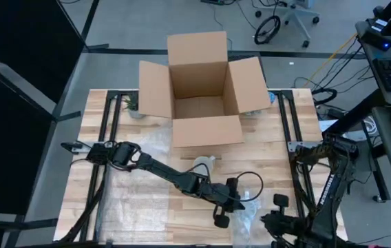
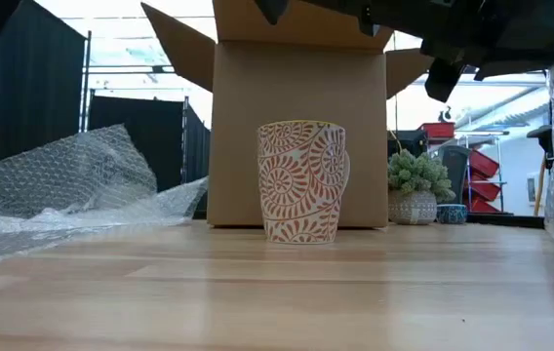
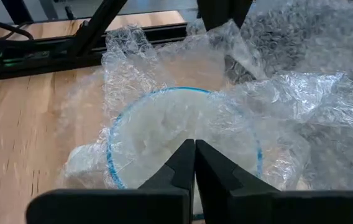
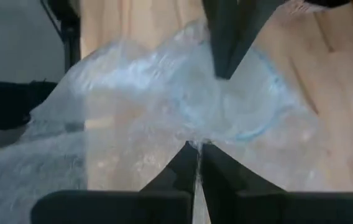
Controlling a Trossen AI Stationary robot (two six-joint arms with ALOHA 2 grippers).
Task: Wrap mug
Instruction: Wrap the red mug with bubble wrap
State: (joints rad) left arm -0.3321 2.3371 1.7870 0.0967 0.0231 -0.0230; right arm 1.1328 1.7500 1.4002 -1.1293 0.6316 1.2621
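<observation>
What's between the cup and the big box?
Nothing, just bare wooden table. The high view shows a short strip of wood between the mug and the cardboard box.

Overhead, table-level, two wrist cams; box (image 1: 202,89) shared.

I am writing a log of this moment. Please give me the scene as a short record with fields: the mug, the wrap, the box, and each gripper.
mug: white with an orange pattern, upright on the table, bare, in front of the box
bubble wrap: one sheet lies crumpled near the table's front edge; more at the left
box: brown cardboard, flaps open, at the table's far side
left gripper: fingers shut on the bubble wrap near the front edge
right gripper: fingers shut on the same wrap
plant: small potted one beside the box
</observation>
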